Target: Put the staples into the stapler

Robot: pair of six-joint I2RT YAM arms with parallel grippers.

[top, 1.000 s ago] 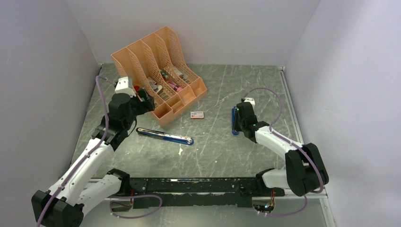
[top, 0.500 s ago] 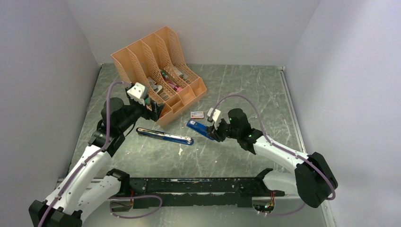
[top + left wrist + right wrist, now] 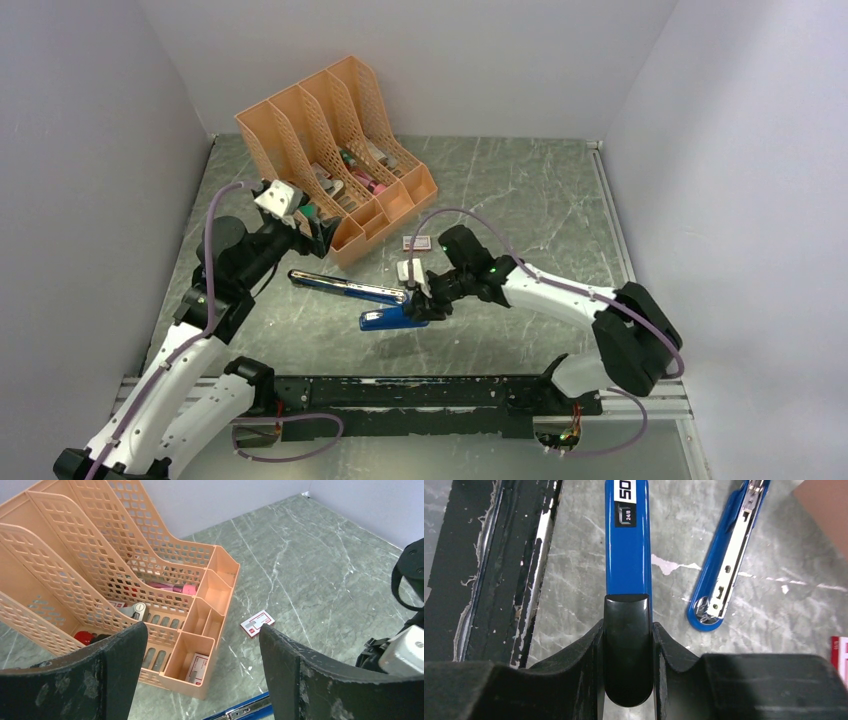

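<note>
The right gripper [image 3: 628, 647], jaws clamped on the blue stapler [image 3: 626, 545] by its black end, seemingly positions it for loading, while the left gripper [image 3: 202, 637] hovers, jaws apart.

The stapler [image 3: 627, 545] is blue with a black end, the latticed organiser [image 3: 300, 130] peach, the box [image 3: 257, 623] white-and-red, the table [image 3: 520, 190] grey-green, pale-veined.

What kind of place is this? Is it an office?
Probably a robot test booth dressed as a desk: bare walls around a table, an orange file rack, a blue stapler.
</note>
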